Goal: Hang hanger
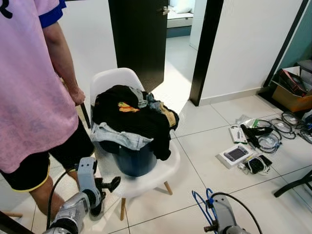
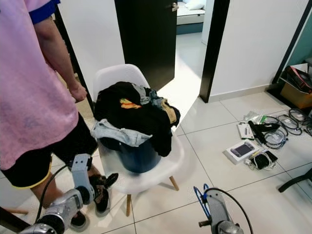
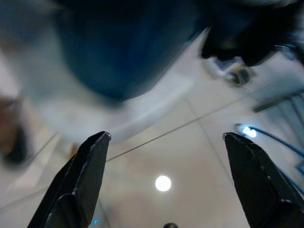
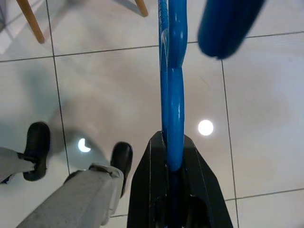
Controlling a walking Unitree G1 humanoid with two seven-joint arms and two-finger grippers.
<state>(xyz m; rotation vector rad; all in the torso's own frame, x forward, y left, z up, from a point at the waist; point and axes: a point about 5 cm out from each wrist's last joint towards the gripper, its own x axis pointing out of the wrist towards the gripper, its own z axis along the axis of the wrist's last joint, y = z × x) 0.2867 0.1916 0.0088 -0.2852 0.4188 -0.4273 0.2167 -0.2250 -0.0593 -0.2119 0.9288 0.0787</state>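
Observation:
A blue hanger (image 4: 172,95) runs straight out from between the fingers of my right gripper (image 4: 173,159), which is shut on it high over the floor tiles. In the head view the hanger (image 1: 200,202) pokes up beside my right arm at the bottom edge. My left gripper (image 3: 165,137) is open with nothing between its fingers. It is held high at the front left of the white chair (image 1: 113,79), and its black fingers (image 1: 111,185) point toward the seat.
On the chair stands a dark blue bucket (image 1: 131,158) heaped with clothes (image 1: 131,114). A person in a pink shirt (image 1: 29,87) stands close on the left. Cables and boxes (image 1: 253,141) litter the floor at right. An open doorway (image 1: 183,44) lies behind. Shoes (image 4: 121,159) show near the hanger.

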